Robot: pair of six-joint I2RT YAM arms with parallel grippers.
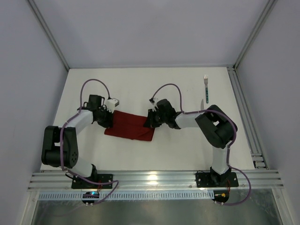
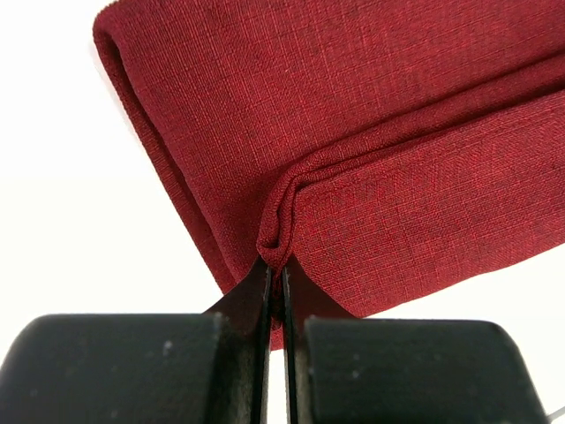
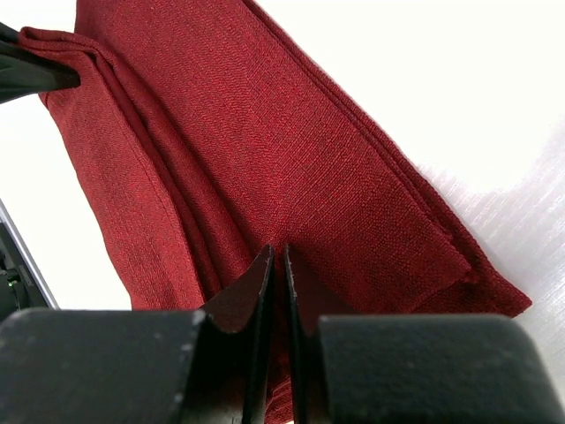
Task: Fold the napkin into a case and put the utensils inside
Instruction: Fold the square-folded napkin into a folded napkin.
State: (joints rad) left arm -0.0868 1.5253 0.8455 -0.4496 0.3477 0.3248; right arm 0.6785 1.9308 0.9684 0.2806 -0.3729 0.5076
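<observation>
The napkin (image 1: 129, 125) lies flat on the worktop (image 1: 140, 89) directly between the two claws. It is folded into a long band, and its long axis runs from one claw straight across to the other. Each claw sits at one short end, so the cloth stretches away ahead of both sets of fingertips.

The left claw (image 2: 275, 265) is closed, pinching a small raised ridge of cloth where a folded edge meets the end nearest it. From there a fold line runs away up and to the right across the band. The right claw (image 3: 276, 256) has its jaws nearly together, and a crease of the cloth runs up into the narrow gap. It looks like a grip on that end, though the hold there appears slighter than the left one.

The napkin is dark red, plain woven and soft, stacked in several layers. Rounded folds run along its length, and the layered edges are stepped at the corner to the right of the right claw.

The fork (image 1: 206, 84) lies behind the right claw on that arm's side, well apart from the cloth, with its teal handle pointing back toward the arm bases. The right arm is clearly the nearer one to it. I cannot make out the knife with certainty.

My judgement is that the next fold depends on both ends moving together across the long axis.
</observation>
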